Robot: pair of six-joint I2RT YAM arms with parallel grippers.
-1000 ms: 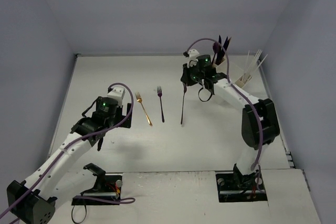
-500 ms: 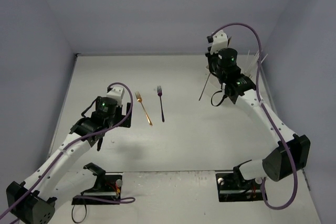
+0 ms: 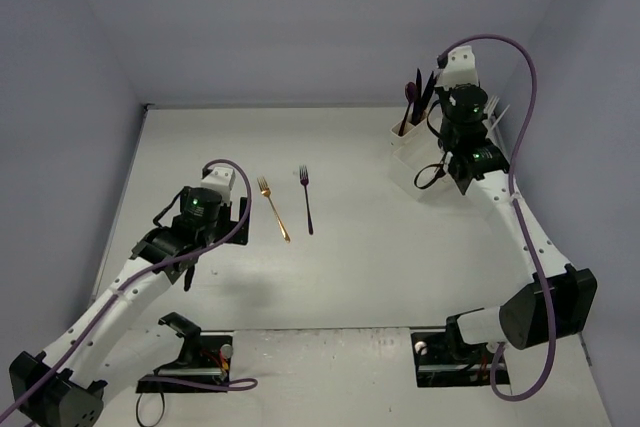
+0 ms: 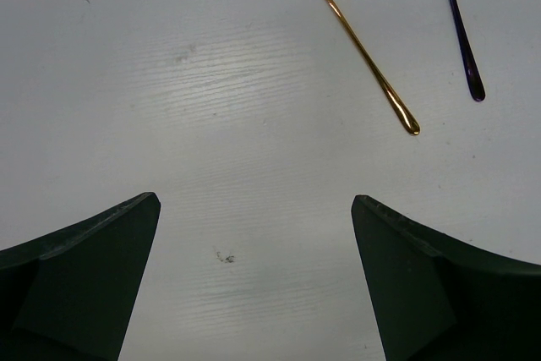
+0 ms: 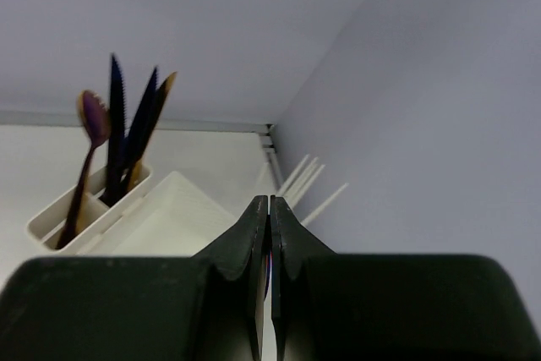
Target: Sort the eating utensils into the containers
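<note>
A gold fork (image 3: 273, 207) (image 4: 363, 48) and a dark purple fork (image 3: 307, 199) (image 4: 461, 31) lie side by side on the white table. My left gripper (image 3: 205, 230) (image 4: 255, 200) hovers open just left of the gold fork, nothing between its fingers. The containers (image 3: 410, 142) (image 5: 161, 217) stand at the back right; one cup holds dark purple utensils (image 3: 415, 97) (image 5: 118, 137), and clear white utensils (image 3: 493, 112) (image 5: 308, 179) stick up further right. My right gripper (image 3: 447, 137) (image 5: 270, 200) is raised over the containers, shut on a thin dark purple utensil that shows only as a sliver between the jaws.
Grey walls close in the table at the back and on both sides, and the containers sit tight in the back right corner (image 5: 269, 131). The right arm's purple cable (image 3: 500, 47) arches high above it.
The right arm has swung right and back from over the table's middle to the containers, carrying the dark utensil. The left arm has not moved.
</note>
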